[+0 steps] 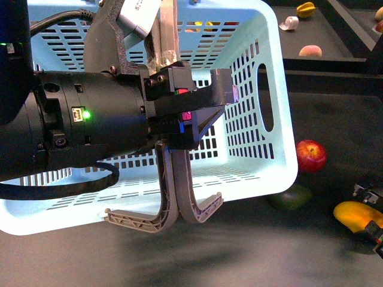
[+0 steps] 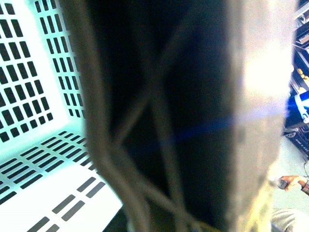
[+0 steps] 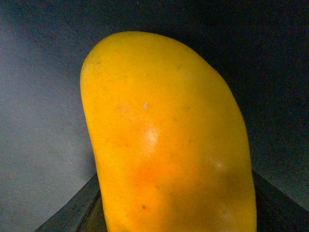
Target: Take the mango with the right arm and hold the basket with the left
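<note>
The light-blue slotted basket [image 1: 263,89] fills the left and middle of the front view, tilted. Its brown handle [image 1: 170,185], taped higher up, runs through my left gripper [image 1: 179,98], which is shut on it. In the left wrist view the handle [image 2: 251,121] is a blurred band close to the lens, and the basket wall [image 2: 29,96] lies behind it. At the lower right the yellow-orange mango [image 1: 350,214] sits in my right gripper [image 1: 368,216], just above the dark table. The mango [image 3: 164,145] fills the right wrist view, and dark fingers [image 3: 72,215] show at its sides.
A red apple [image 1: 311,155] lies right of the basket. A dark green avocado [image 1: 291,196] is tucked at the basket's lower right corner. On the back shelf are a starfruit [image 1: 306,9], a pale fruit [image 1: 310,51] and a white roll [image 1: 289,23].
</note>
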